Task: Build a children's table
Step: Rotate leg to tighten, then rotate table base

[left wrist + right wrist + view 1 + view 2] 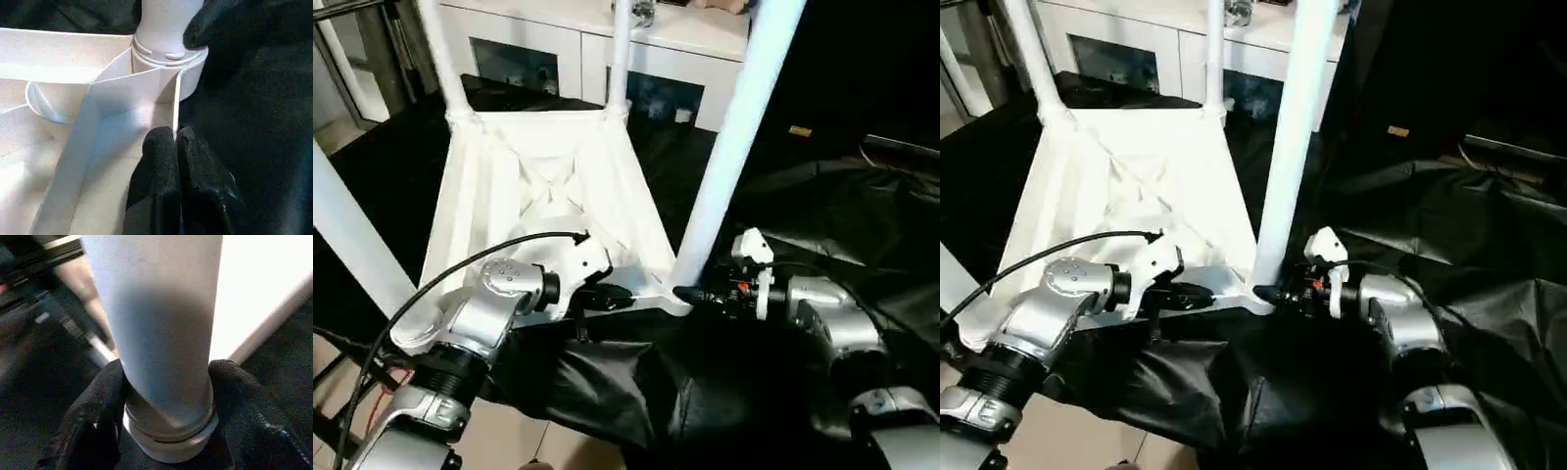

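We have the upturned tabletop (548, 186) with all four legs up, our left gripper (625, 294) pinched on its rim, our right gripper (1268, 292) straddling the nearest leg (729, 147) at its socket, seating seemingly left.

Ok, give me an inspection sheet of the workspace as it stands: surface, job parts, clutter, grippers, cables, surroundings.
Surface: black sheet, crumpled, covering the work area.
Job parts: tabletop lying upside down, ribbed side up; four legs standing up from its corner sockets, the near right leg among them.
Clutter: nothing seen.
Grippers: left gripper pinched shut on the tabletop's thin near edge, beside the corner socket; right gripper with a finger on each side of the near right leg's base.
Cables: black cable looping over the left forearm.
Surroundings: white cabinet with glass doors behind the table; pale floor at the near edge.
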